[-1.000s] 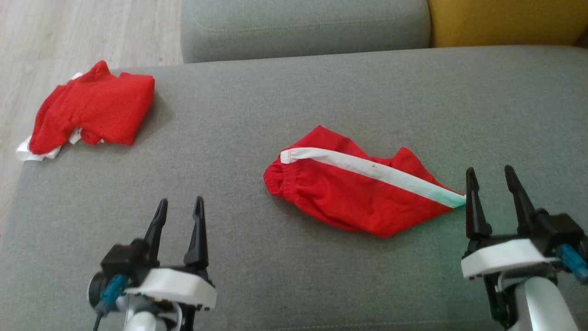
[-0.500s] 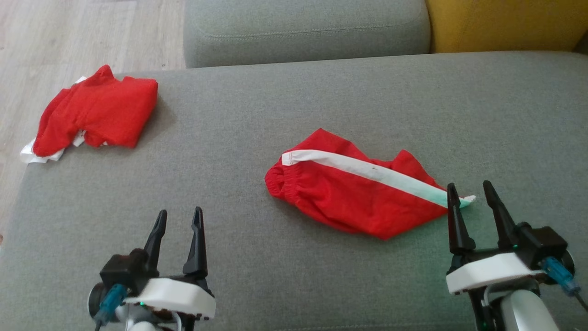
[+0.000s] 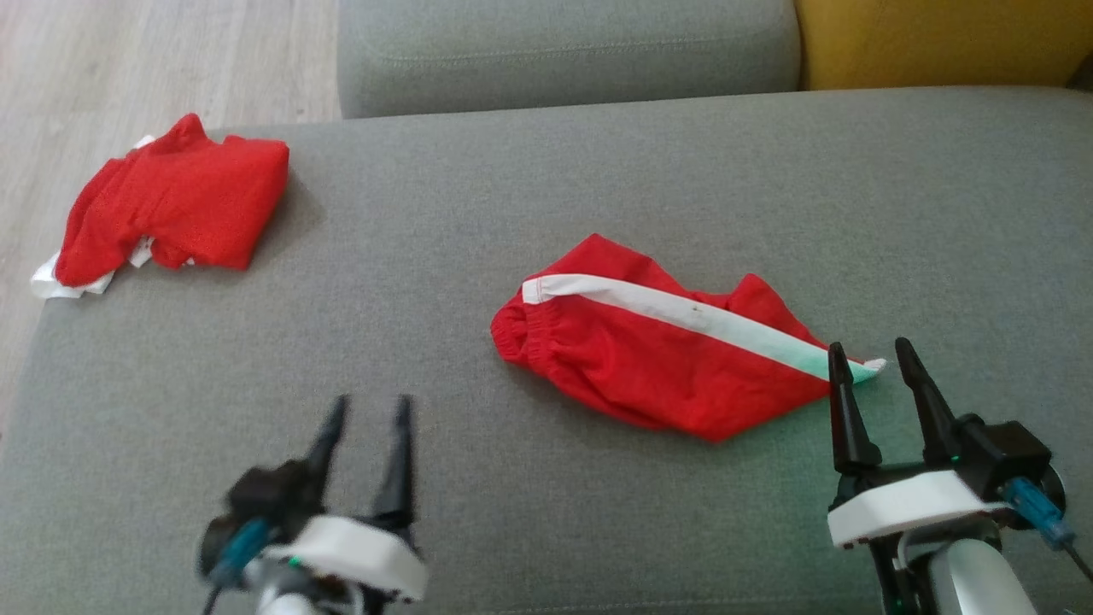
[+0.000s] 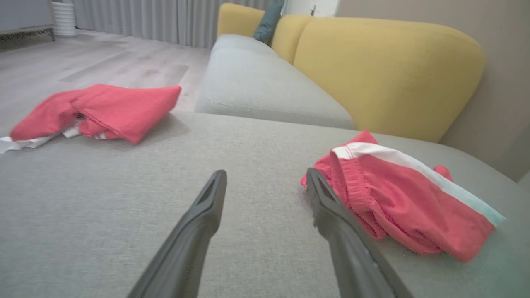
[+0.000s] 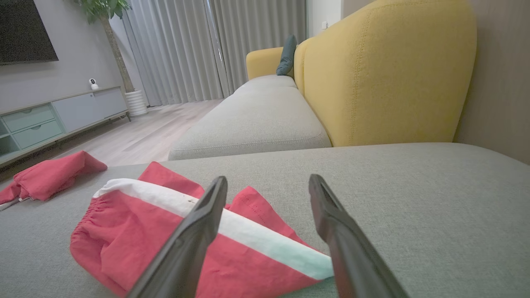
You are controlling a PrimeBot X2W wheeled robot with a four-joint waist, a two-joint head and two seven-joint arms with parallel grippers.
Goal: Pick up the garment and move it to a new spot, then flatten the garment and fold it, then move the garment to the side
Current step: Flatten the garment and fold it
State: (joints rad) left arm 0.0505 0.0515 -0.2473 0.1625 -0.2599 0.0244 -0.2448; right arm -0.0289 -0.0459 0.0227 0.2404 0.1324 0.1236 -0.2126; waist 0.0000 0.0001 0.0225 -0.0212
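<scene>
Left gripper (image 3: 371,403) and right gripper (image 3: 869,346) hover, 2 fingers each spread wide.

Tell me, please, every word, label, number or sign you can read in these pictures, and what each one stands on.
None to read: the striped red shorts, the folded red garment, the grey sofa seat and the yellow backrest all show no lettering.

The head camera looked steeply down from above the near edge of the grey seat (image 3: 427,359); the left wrist camera sat low over its near left, facing far; the right wrist camera sat as low at the near right, close to the striped shorts (image 5: 136,236); all three shared those shorts and the folded red pile (image 4: 120,109) at far left.
</scene>
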